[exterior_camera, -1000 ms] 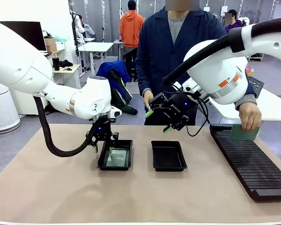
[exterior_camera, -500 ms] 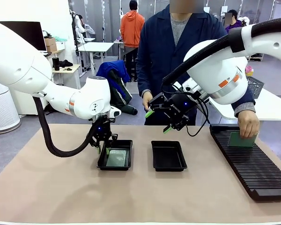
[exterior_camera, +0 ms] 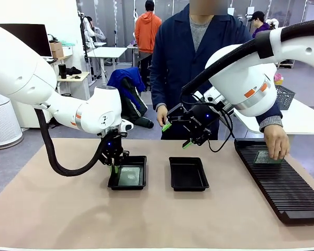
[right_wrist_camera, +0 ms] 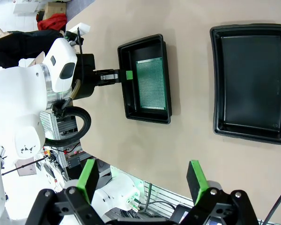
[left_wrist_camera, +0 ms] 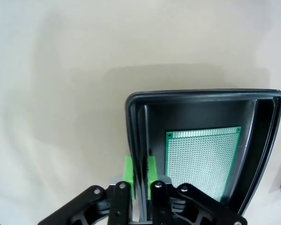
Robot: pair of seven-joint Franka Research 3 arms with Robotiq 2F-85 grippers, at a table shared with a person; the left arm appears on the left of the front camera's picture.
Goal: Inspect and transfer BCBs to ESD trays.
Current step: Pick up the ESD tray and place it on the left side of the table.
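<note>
Two black ESD trays lie side by side mid-table. The left tray (exterior_camera: 126,186) holds one BCB (exterior_camera: 129,175), a green dotted board lying flat (left_wrist_camera: 201,159). My left gripper (exterior_camera: 114,166) is shut on that tray's left wall (left_wrist_camera: 136,122), one green pad (left_wrist_camera: 128,169) on each side of the rim. The right tray (exterior_camera: 188,188) has nothing in it (right_wrist_camera: 248,79). My right gripper (exterior_camera: 177,135) hangs open above and behind the right tray, its fingers (right_wrist_camera: 89,174) spread wide. The person's hand (exterior_camera: 276,142) presses another BCB (exterior_camera: 264,157) onto the rack.
A long black ribbed rack (exterior_camera: 282,183) runs along the table's right side. The person stands at the far edge behind the trays. Bare tan table surface stretches in front of both trays and to the left.
My left gripper has closed on the left tray's rim and nudged the tray slightly left. The person has lowered the board from above the rack down onto it. The right arm has stayed still.
</note>
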